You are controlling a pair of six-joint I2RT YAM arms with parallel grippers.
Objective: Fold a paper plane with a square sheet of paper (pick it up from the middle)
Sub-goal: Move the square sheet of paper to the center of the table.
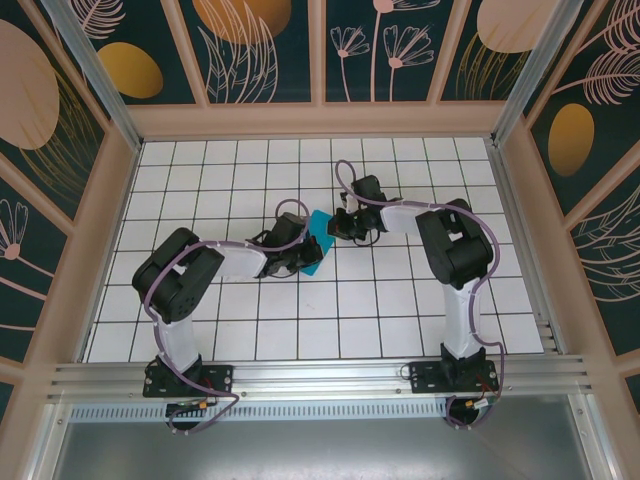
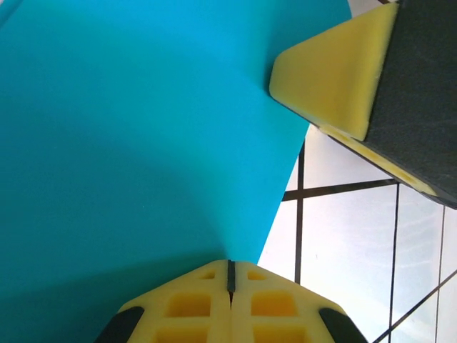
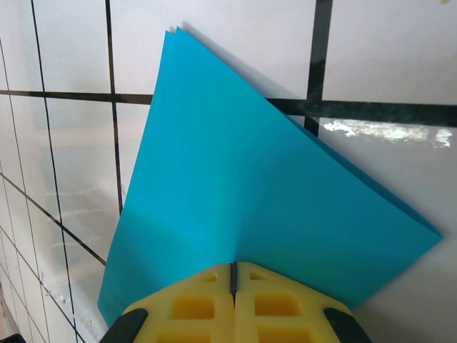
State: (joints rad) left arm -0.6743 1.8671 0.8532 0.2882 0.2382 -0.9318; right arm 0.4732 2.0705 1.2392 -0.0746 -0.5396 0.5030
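The square sheet of paper (image 1: 318, 243) is bright teal and lies on the tiles between both arms, near the middle of the floor. In the right wrist view the sheet (image 3: 250, 186) lies doubled, with two layers showing at its top corner. My left gripper (image 2: 230, 266) is shut and presses on the sheet near one edge. My right gripper (image 3: 233, 267) is shut and presses on the sheet too. In the top view the left gripper (image 1: 300, 255) presses on the paper's lower left side, and the right gripper (image 1: 338, 224) its upper right side. A yellow finger of the right gripper (image 2: 335, 75) shows by the paper's edge.
White floor tiles with dark grout (image 1: 380, 310) spread on all sides of the arms. Wooden-framed walls (image 1: 310, 120) close off the back and sides. A metal rail (image 1: 320, 378) runs along the near edge, where both bases stand.
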